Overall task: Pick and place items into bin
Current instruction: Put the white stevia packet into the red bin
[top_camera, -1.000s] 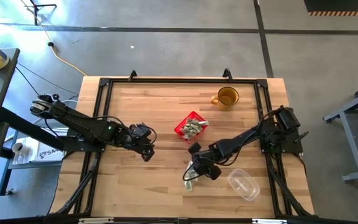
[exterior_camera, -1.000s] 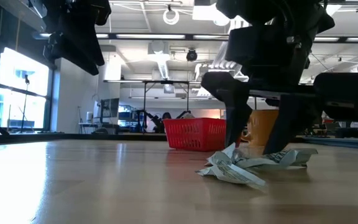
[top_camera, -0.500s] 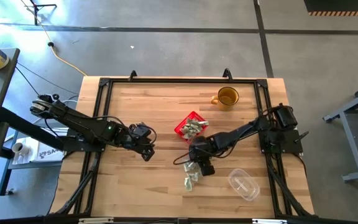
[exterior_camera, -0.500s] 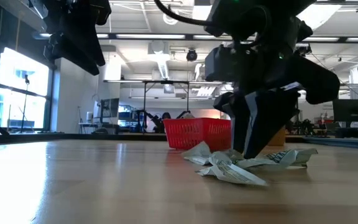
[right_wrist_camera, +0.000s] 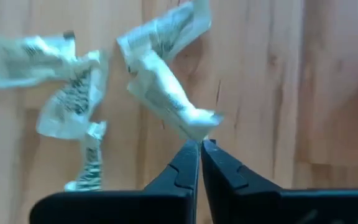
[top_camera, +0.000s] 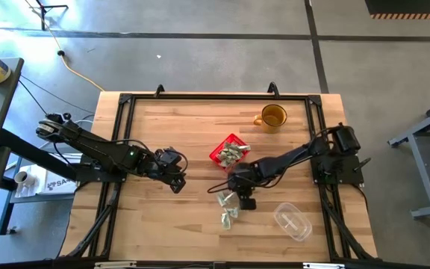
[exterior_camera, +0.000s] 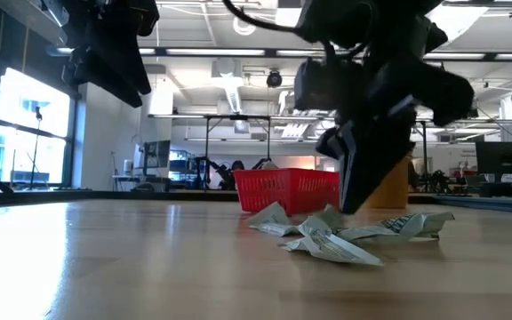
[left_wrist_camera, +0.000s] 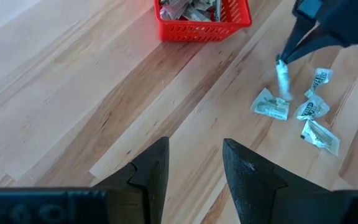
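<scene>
Right gripper (right_wrist_camera: pixel 200 144) down low over the table (top_camera: pixel 163 127), jaws pinched nearly together on the tip of one wrapped piece (right_wrist_camera: pixel 166 93), so it dangles off the very tips. Makes sense for something this thin and floppy: only an edge to grab. Still down at the wood in the left wrist view, hanging from the fingertips (left_wrist_camera: pixel 283 59). Probably only just closed on it.

A few loose items (top_camera: pixel 228 215) lying flat just beside and under that gripper, near the front middle of the table. Red bin (top_camera: pixel 228 152) sitting just behind them, already holding a heap of wrappers, so a short hop only.

Left gripper (left_wrist_camera: pixel 194 163) parked well off to the left, jaws apart a bit and holding nothing, out of the way on purpose by the look of it.

Amber mug (top_camera: pixel 272 116) and clear container (top_camera: pixel 292 221) untouched off to the right side.
</scene>
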`<state>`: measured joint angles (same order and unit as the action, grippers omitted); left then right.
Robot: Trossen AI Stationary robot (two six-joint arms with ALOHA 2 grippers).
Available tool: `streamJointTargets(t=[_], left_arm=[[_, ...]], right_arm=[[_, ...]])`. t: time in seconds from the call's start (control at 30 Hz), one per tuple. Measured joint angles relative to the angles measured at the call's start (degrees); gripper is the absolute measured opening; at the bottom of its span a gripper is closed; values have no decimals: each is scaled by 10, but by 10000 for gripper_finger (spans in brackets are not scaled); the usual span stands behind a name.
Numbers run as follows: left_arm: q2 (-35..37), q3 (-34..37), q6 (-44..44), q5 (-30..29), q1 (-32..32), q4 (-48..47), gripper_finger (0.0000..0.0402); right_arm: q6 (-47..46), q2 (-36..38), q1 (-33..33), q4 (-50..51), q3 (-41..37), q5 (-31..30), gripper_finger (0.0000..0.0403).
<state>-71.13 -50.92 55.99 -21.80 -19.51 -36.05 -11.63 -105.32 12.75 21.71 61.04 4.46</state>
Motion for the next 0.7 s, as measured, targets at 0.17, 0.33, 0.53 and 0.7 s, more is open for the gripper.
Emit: streamJointTargets(t=[0.17, 0.33, 0.53, 0.7], left_arm=[[0, 0, 0, 0, 0, 1, 184], [0, 0, 0, -11, 0, 1, 184], [0, 0, -1, -20, 0, 5, 184], [0, 0, 0, -20, 0, 8, 184]], right_arm=[[-20, 45, 4, 19, 0, -37, 3], [-38, 94, 7, 20, 0, -58, 3], [-3, 71, 16, 7, 1, 2, 52], [61, 47, 42, -9, 0, -34, 141]])
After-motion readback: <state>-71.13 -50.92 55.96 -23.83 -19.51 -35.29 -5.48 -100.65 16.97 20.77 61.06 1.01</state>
